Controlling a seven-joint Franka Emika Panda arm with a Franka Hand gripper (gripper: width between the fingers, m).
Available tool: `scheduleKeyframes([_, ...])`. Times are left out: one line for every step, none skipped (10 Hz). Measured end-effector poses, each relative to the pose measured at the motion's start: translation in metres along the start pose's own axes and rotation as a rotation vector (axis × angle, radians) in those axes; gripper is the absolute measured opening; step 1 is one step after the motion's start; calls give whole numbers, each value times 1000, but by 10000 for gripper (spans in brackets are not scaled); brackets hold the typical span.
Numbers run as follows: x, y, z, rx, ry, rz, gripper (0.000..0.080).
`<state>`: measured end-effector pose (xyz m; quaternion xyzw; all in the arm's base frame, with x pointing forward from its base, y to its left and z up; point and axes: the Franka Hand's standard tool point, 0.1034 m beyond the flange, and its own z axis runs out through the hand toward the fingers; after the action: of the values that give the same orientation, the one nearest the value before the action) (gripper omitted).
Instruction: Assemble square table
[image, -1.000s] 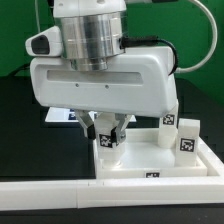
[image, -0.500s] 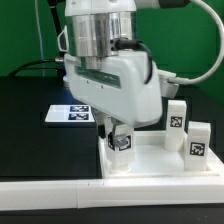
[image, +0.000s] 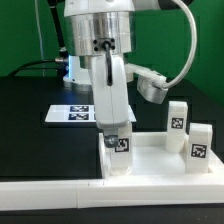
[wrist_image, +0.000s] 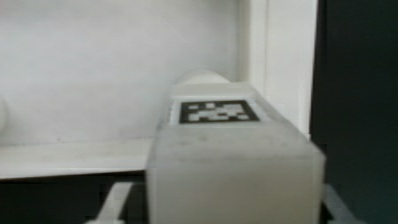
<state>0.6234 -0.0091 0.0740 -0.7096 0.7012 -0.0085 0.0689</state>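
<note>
The white square table top (image: 152, 160), a tray with a raised rim, lies on the black table at the exterior view's lower right. My gripper (image: 118, 135) points straight down and is shut on a white leg block (image: 120, 150) with a tag, held upright at the top's near left corner. The leg rests on the top. Two more tagged legs (image: 178, 118) (image: 198, 143) stand on the top's right side. In the wrist view the held leg (wrist_image: 231, 165) fills the middle between my fingers (wrist_image: 118, 198), above the table top (wrist_image: 89, 80).
The marker board (image: 70, 112) lies flat on the black table left of the arm. A long white bar fence (image: 50, 196) runs along the front edge, right against the table top. A green wall stands behind.
The hand has turned about its vertical axis, from broad side on to edge on. It still holds the leg at the top's near left corner, and the leg sits at the same height.
</note>
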Motion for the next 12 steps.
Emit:
scheduleKeyframes([-3,0,0,-7,7,-70,304])
scheduleKeyframes([-12,-3,-1,-16,24,-201,511])
scheduleKeyframes([-19,-4,-3,-25,42,-409,613])
scheduleKeyframes([-18,-4,-2,-25,40,-464,613])
scheduleKeyframes([-18,-4,-2,-28,41,-540,638])
scheduleKeyframes([-18,-4,-2,-32,43,-643,647])
scheduleKeyframes([-20,-4,-2,-52,66,-846,647])
scheduleKeyframes([-19,-6,-2,-48,89,-1037,647])
scheduleKeyframes([-17,-5,-1,-49,96,-1188,649])
scheduleKeyframes([-11,-4,-2,-56,96,-1316,649])
scheduleKeyframes([-5,-6,-3,-50,107,-1330,649])
scheduleKeyframes([-5,-6,-3,-49,106,-1319,649])
